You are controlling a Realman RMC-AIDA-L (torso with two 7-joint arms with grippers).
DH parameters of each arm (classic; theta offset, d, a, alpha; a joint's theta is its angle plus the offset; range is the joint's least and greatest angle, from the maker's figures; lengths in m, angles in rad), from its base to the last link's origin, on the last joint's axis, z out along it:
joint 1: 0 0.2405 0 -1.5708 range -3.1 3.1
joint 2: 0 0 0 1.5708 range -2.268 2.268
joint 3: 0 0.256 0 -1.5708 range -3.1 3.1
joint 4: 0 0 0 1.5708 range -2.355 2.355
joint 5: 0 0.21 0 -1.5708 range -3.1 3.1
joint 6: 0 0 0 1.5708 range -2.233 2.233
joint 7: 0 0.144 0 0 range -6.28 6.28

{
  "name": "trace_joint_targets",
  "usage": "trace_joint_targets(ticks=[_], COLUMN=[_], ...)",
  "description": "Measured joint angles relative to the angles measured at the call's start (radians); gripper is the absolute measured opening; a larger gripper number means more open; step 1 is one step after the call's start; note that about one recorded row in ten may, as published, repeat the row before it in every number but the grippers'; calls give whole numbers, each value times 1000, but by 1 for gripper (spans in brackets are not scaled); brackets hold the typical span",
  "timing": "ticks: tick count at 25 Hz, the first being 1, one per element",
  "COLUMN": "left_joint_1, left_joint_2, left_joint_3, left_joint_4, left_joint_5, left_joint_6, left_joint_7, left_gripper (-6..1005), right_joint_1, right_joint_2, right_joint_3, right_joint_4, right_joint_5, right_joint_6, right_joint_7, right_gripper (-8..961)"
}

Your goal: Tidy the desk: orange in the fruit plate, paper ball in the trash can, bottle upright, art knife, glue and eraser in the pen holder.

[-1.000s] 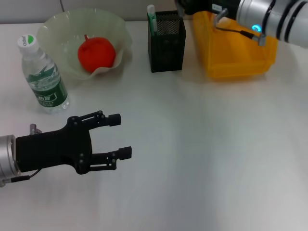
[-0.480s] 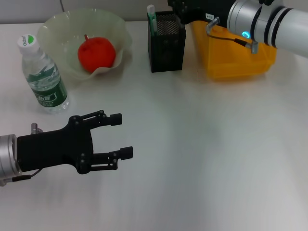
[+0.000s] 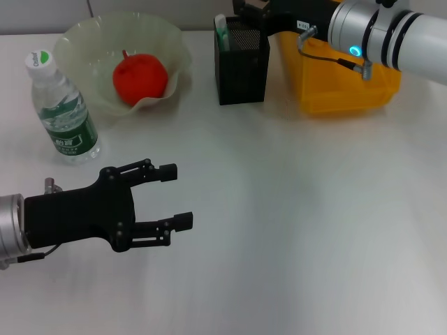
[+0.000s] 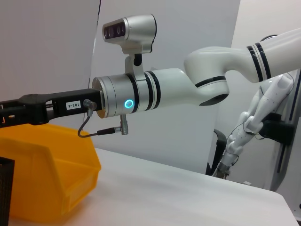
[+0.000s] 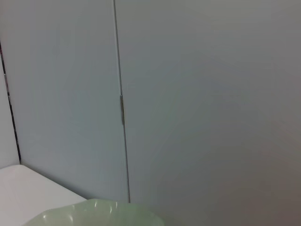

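Observation:
The orange [image 3: 140, 77] lies in the pale-green fruit plate [image 3: 84, 42], whose rim [image 5: 94, 213] also shows in the right wrist view. The bottle [image 3: 63, 112] stands upright left of the plate. A white-and-green stick [image 3: 221, 31] pokes out of the black mesh pen holder [image 3: 241, 66]; I cannot tell which item it is. My right gripper [image 3: 250, 8] hovers at the top edge, just above the pen holder, mostly cut off. The yellow trash can [image 3: 342, 84] stands right of the holder. My left gripper [image 3: 176, 197] rests open and empty near the front left. Paper ball, art knife and eraser are out of view.
The white right arm [image 3: 391, 31] reaches across above the trash can, with a grey cable loop hanging from it. In the left wrist view the trash can [image 4: 42, 179] and a sliver of the pen holder [image 4: 3, 188] sit under that arm [image 4: 155, 92].
My right arm has moved only slightly. The left arm has stayed put.

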Motion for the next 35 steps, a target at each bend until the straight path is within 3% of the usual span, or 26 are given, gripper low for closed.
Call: trace_joint_targets(ticks=[5, 11, 14, 15, 16, 17, 18, 19, 20, 21, 24, 26, 30, 35], left_joint_1=[2, 2, -3, -4, -4, -5, -6, -7, -7, -8, -8, -9, -9, -8], left_joint_2=[0, 0, -1, -5, -6, -7, -8, -8, -8, -9, -10, -10, -11, -9], left_joint_3=[0, 0, -6, -7, -8, -8, -8, -8, -8, -8, -8, -7, -3, 0], left_joint_4=[0, -1, -7, -7, -8, -9, -9, -10, -10, -11, -11, -11, -11, -11], left_joint_5=[0, 0, -5, -15, -20, -26, -30, -40, -40, -46, -47, -49, -46, -31], left_joint_6=[3, 7, 9, 11, 11, 11, 11, 9, 9, 6, 5, 3, -8, -15], left_joint_7=[2, 2, 2, 2, 2, 2, 4, 12, 12, 16, 16, 8, 5, 5], left_gripper=[844, 844, 844, 844, 844, 844, 844, 844, 844, 844, 844, 844, 844, 844], right_joint_1=[-4, -25, -95, -155, -227, -227, -263, -323, -323, -368, -386, -411, -417, -424], right_joint_2=[-3, -4, -7, -9, -11, -11, -15, -28, -28, -47, -57, -69, -65, -56], right_joint_3=[1, 10, 10, 11, 11, 11, 9, 4, 4, 1, 2, 8, 9, 4], right_joint_4=[-6, -37, -126, -190, -251, -251, -278, -311, -311, -318, -311, -285, -246, -217], right_joint_5=[0, 0, 1, 5, 10, 10, 9, 0, 0, -32, -67, -184, -339, -381], right_joint_6=[-5, -46, -179, -323, -491, -491, -577, -724, -724, -850, -904, -986, -980, -949], right_joint_7=[24, 67, 169, 203, 220, 220, 222, 223, 223, 220, 212, 175, 130, 72], right_gripper=[486, 641, 742, 775, 775, 775, 775, 775, 775, 775, 775, 775, 776, 776])
